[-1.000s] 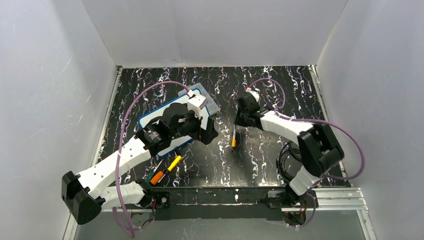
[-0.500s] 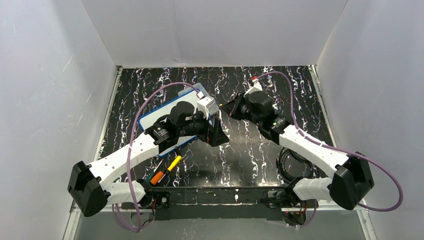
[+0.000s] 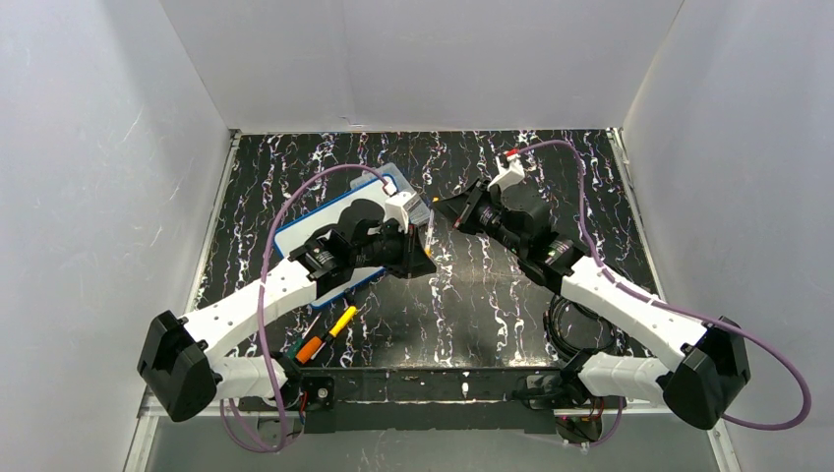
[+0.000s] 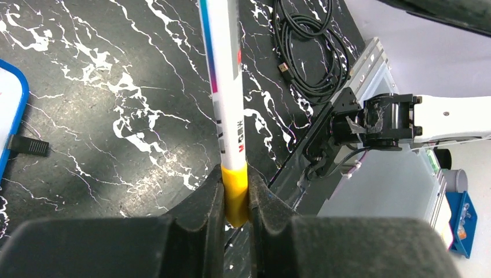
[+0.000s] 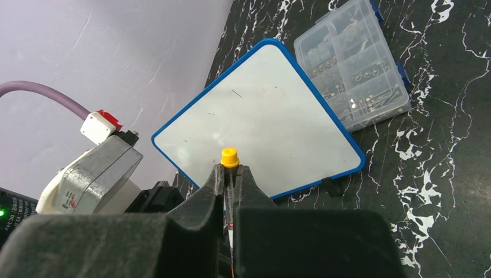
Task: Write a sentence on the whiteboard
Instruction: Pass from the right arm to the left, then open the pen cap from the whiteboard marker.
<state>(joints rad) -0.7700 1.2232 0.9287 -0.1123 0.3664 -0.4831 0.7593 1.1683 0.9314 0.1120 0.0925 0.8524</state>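
Left gripper [image 4: 234, 180]: jaws pinching the yellow capped end of a marker [image 4: 223, 87]. The fingertips press on both sides of the cap. The white barrel, with a blue-pink stripe and printed lettering, runs straight out ahead of the jaws and leaves the top of the left wrist view.

Right gripper [image 5: 230, 169]: jaws pressed onto the same marker. A short yellow end shows just past the fingertips, and a strip of white barrel sits between the fingers. In the top view the two grippers meet tip to tip above the table [image 3: 492, 295], with the marker bridging them.

Whiteboard [image 5: 260, 116]: lies flat on the table, ahead of and below the right jaws, blue rim all round, one corner pointing back toward the fingertips. Its face shows one short dark stroke and a few faint specks; I cannot make out any lettering. From the left jaws only a rim corner shows, well off to their left. In the top view the left arm lies across most of the board.

Clear compartment box [image 5: 353, 69]: beyond the right jaws and to their right, just beside the whiteboard's far edge.

Small black clip [image 4: 28, 146]: on the table left of the left jaws, just beside the board's rim.

Coiled black cable [image 4: 307, 52]: ahead and right of the left jaws.

Yellow-handled tool [image 3: 341, 321] and orange-handled tool [image 3: 310, 348]: well behind the left jaws, near that arm's base.
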